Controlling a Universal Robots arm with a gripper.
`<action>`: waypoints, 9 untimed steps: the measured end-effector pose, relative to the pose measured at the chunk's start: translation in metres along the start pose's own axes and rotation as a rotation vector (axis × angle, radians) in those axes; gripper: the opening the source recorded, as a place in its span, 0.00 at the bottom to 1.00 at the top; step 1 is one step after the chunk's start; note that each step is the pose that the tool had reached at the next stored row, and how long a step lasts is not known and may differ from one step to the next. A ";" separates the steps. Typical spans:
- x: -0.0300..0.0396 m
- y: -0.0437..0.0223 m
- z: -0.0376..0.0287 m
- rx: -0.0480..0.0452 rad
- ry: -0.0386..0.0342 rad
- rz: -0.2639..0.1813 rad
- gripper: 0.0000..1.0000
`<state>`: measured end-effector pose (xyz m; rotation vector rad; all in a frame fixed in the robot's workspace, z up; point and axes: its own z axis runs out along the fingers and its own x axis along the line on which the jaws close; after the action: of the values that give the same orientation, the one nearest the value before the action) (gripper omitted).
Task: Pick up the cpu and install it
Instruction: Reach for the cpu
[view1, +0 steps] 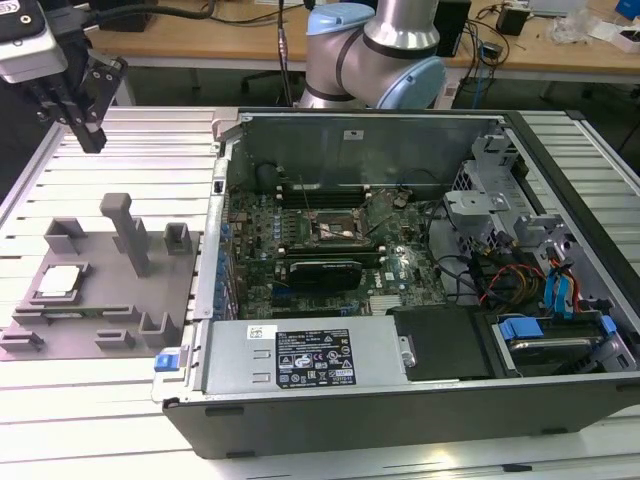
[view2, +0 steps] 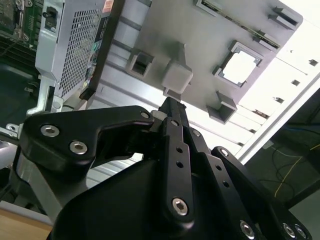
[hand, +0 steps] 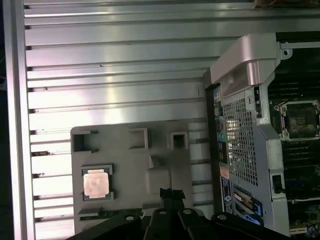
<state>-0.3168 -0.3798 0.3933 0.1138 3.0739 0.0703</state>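
The cpu (view1: 60, 280) is a small pale square chip lying in a recess at the exterior view's left end of the grey plastic plate (view1: 100, 310). In both wrist views the cpu (hand: 96, 182) (view2: 240, 67) lies flat with its metal top up. My gripper (view1: 88, 128) hangs high over the slatted table, well above and behind the plate, apart from the chip. Its black fingertips (hand: 171, 193) sit pressed together with nothing between them. The motherboard socket (view1: 335, 228) lies in the open computer case (view1: 400, 400).
Upright blocks (view1: 125, 232) rise from the grey plate beside the chip. The case wall (view1: 215, 250) stands just past the plate on the exterior view's right. A black expansion card (view1: 322, 272) sits below the socket. The arm's base (view1: 375, 50) stands behind the case.
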 end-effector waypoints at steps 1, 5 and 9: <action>0.0015 0.0001 -0.0001 0.0000 -0.0001 0.000 0.11; 0.0071 0.0007 -0.0004 -0.0001 -0.0005 0.000 0.11; 0.0118 0.0012 -0.0006 -0.0001 -0.0009 0.000 0.11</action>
<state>-0.3285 -0.3778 0.3933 0.1137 3.0730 0.0703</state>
